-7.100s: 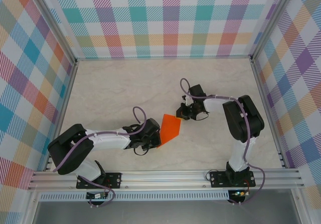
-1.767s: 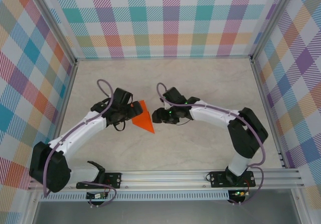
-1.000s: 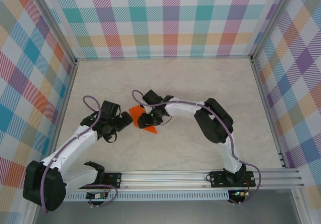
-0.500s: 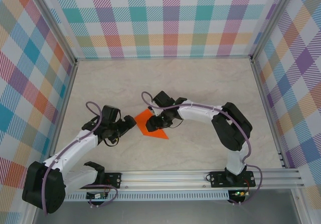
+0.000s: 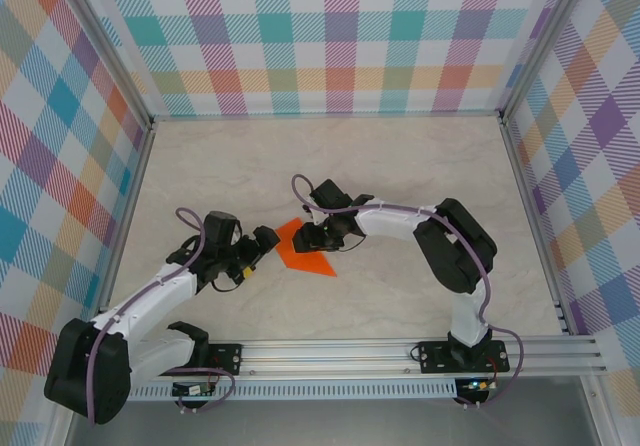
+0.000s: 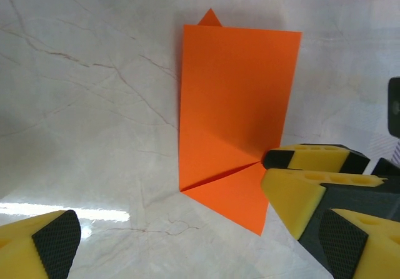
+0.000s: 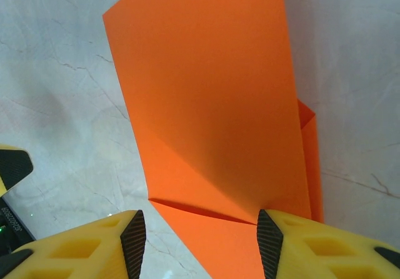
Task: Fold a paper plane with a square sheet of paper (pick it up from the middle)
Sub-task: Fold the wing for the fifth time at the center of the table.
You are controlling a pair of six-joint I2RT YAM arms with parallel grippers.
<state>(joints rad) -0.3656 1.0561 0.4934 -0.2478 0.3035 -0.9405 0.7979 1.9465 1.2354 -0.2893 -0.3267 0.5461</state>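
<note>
- Top view: the orange sheet lies flat on the table, partly folded. The left gripper, which was on the sheet's left edge about two seconds ago, has let go. It now sits just left of the sheet, jaws wide apart and empty. The right gripper has swung in from right of the sheet and now sits on its right edge.
- Left wrist: the sheet is ahead of the spread left fingers, clear of them. The right gripper's fingertips touch the sheet's right edge, where the diagonal crease ends.
- Right wrist: the right gripper has its jaws roughly half apart, straddling the flat sheet, not pinching it.
- My read: control has passed from left to right. The right looks set to pin or press that crease, and the plane is far from done.
</note>
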